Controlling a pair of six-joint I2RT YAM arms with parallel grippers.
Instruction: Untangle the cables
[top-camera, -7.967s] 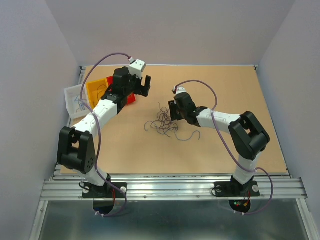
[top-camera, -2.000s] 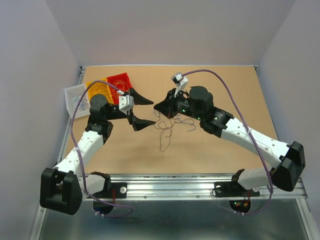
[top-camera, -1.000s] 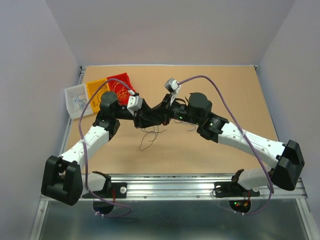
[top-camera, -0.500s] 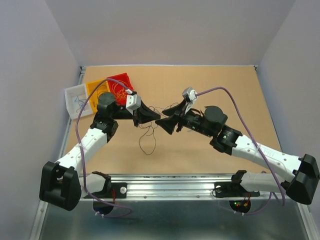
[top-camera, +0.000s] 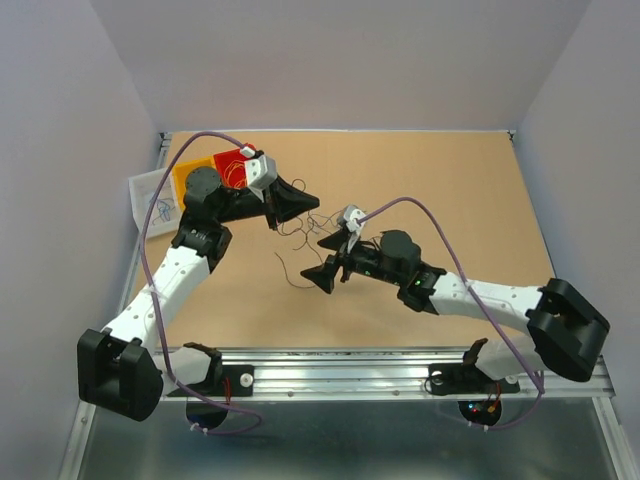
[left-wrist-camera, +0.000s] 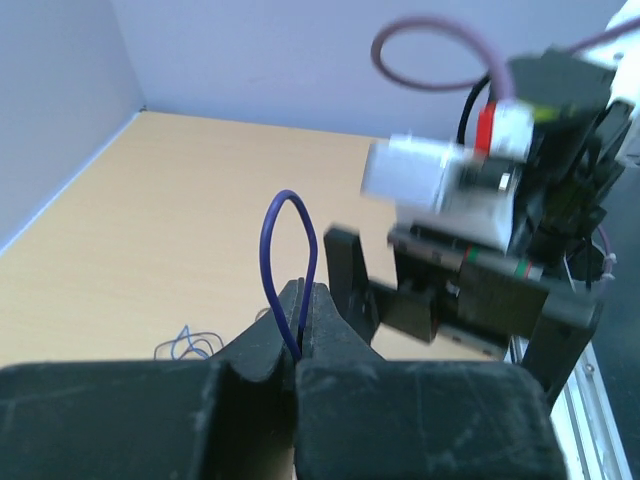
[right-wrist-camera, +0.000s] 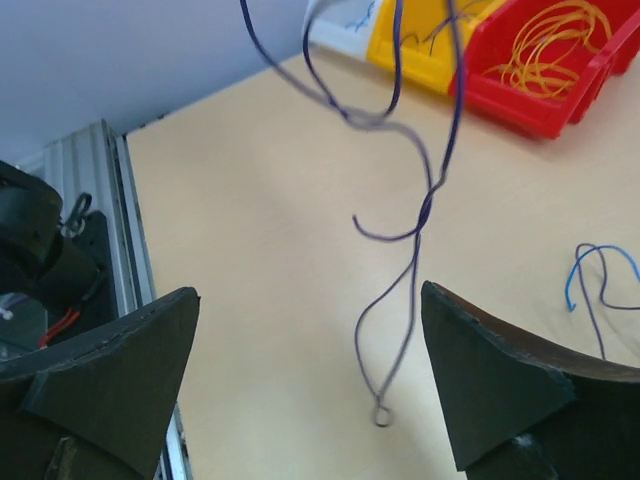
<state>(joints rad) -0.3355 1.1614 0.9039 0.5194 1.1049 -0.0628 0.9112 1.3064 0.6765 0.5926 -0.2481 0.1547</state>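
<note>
The left gripper (top-camera: 296, 205), upper centre-left in the top view, has its fingers clenched on a dark blue cable (left-wrist-camera: 288, 195), its loop standing upright. The tangled strands hang vertically above the table (top-camera: 450, 180), in front of the right gripper (right-wrist-camera: 310, 380), whose fingers are spread wide and released.

**Q:** Top external position?
**A:** High behind both bases, looking down over the whole surface (top-camera: 450, 180).
**Q:** Left wrist?
**A:** Close above the left tool (left-wrist-camera: 303, 292), facing the right arm (left-wrist-camera: 470, 190).
**Q:** Right wrist?
**A:** Behind the fingers of the right tool (right-wrist-camera: 308, 292), facing the red bin (right-wrist-camera: 530, 105), shared with the top view. The cables (right-wrist-camera: 427, 208) appear in both wrist views.
</note>
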